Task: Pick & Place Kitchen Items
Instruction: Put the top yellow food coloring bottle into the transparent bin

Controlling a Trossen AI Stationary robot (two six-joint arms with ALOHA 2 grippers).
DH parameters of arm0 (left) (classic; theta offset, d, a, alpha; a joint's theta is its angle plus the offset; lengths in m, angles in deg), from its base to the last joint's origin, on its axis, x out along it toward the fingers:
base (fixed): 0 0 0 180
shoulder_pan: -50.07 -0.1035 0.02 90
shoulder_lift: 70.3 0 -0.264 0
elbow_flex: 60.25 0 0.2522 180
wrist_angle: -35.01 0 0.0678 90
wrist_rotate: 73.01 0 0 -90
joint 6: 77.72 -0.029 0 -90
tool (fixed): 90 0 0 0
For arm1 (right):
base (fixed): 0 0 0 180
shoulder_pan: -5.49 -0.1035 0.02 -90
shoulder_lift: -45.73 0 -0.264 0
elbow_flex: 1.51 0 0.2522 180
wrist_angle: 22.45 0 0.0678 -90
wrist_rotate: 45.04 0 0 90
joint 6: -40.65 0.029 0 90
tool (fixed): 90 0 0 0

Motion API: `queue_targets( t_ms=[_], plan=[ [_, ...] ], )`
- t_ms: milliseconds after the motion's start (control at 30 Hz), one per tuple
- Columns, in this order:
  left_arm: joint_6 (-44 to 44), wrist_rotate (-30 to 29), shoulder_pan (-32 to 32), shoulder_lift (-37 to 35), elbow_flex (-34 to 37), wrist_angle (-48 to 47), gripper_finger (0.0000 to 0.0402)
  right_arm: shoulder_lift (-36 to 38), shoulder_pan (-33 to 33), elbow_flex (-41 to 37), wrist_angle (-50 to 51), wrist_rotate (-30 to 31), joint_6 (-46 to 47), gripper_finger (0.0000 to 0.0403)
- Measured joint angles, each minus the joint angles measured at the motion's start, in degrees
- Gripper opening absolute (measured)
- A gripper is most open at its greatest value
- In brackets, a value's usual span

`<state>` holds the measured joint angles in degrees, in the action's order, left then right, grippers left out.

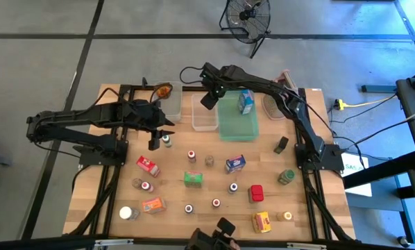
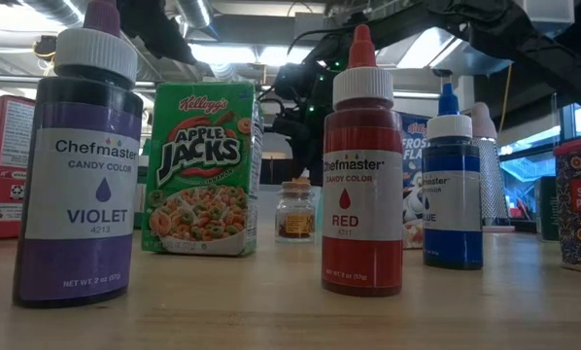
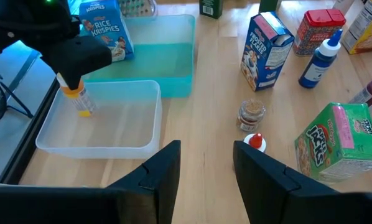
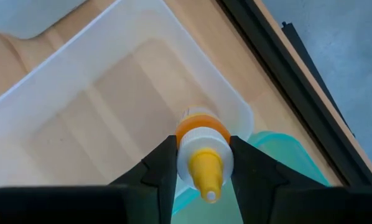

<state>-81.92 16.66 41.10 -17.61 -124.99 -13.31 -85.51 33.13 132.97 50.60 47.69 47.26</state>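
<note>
- Small yellow-tipped bottle with orange collar (image 4: 201,152), right up at the lens, clenched in the right pincer (image 4: 201,165), its long axis upright.
- Directly beneath it: the clear plastic bin (image 4: 111,93) on the wooden counter (image 3: 204,118); I judge the drop is straight down.
- Left pincer (image 3: 204,171) hovers released, empty, beside that bin, near a red-capped bottle (image 3: 255,142).

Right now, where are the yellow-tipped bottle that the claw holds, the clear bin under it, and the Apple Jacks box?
Yellow-tipped bottle (image 4: 201,152): right wrist view, on its white collar.
Clear bin (image 3: 133,134): left wrist view, on its near wall.
Apple Jacks box (image 2: 201,167): low view, on its printed front.
</note>
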Motion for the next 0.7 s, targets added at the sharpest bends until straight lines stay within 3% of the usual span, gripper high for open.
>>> queue_targets(
  t_ms=[233, 700],
  plan=[
    [0.01, 0.01, 0.0, 0.0, 0.0, -0.01, 0.0143, 0.0, 0.0, 0.01, 0.02, -0.17, 0.0, 0.013],
    [0.46, 0.01, 0.0, 0.0, 0.0, -0.49, 0.0143, 0.02, 0.0, 0.01, -0.08, 0.07, 0.47, 0.0193]
  ],
)
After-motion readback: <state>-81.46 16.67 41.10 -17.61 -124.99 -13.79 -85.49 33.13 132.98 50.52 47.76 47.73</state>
